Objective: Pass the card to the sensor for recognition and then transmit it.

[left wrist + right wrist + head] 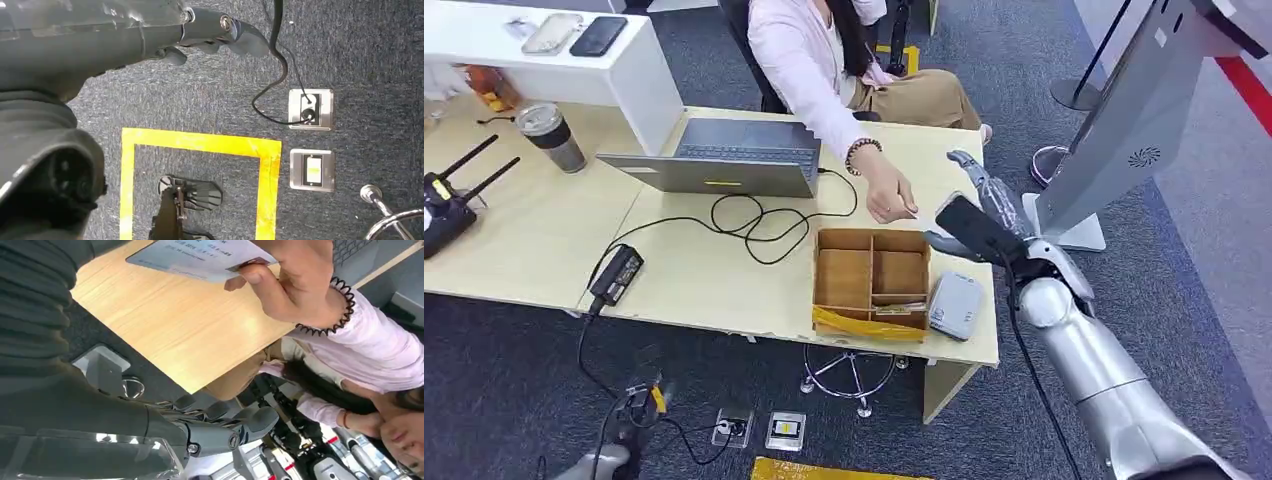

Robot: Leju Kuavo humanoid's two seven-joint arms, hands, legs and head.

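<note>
Low on the left, the robot's left hand (220, 35) hangs down over the grey floor (360, 60), and its fingers are stretched out with nothing in them. Up on the tabletop (714, 270) there is a laptop (724, 155) with a black cable (754, 215) looping out of it. Next comes a brown box (871, 282) with little spaces inside, and just beside the box lies a small grey sensor (954, 305). A person in a pink top reaches out one hand (295, 285) and pinches the card (200, 257) above the tabletop, near the far side of the box. The right hand (984, 205) is lifted close to that hand, with its fingers (250, 422) apart and holding nothing. I think the job has hardly begun. The robot has not got the card yet. It must take the card, show it to the sensor, and then hand it on.
</note>
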